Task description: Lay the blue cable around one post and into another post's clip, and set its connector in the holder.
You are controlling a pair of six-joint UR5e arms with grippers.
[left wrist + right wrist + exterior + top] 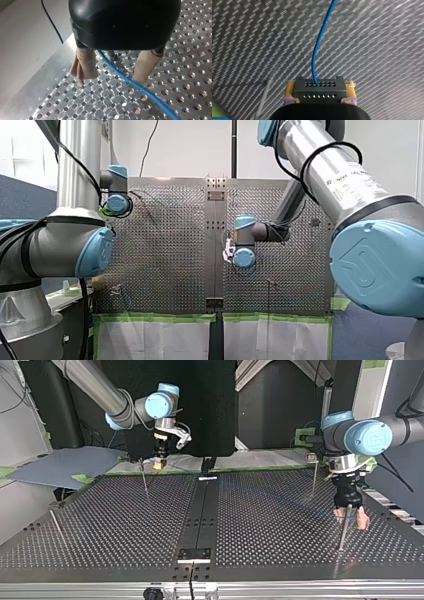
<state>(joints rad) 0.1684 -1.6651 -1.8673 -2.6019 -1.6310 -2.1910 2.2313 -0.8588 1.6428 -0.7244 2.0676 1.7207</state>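
Blue cable [140,87] runs loose between the spread fingers of my left gripper [109,80], low over the surface [190,75]. It looks light and limp (apt to sag or slip), so better steered than pinched. My right gripper [320,92] is clamped on its rigid black connector [319,86], the sound handhold. Only the top view shows a post [343,535] beside my left gripper; only the wrist views show the grips.

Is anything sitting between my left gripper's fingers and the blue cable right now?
Nothing visible does. In the left wrist view, the blue cable runs over the perforated table between the open fingers of my left gripper, nearer one finger.
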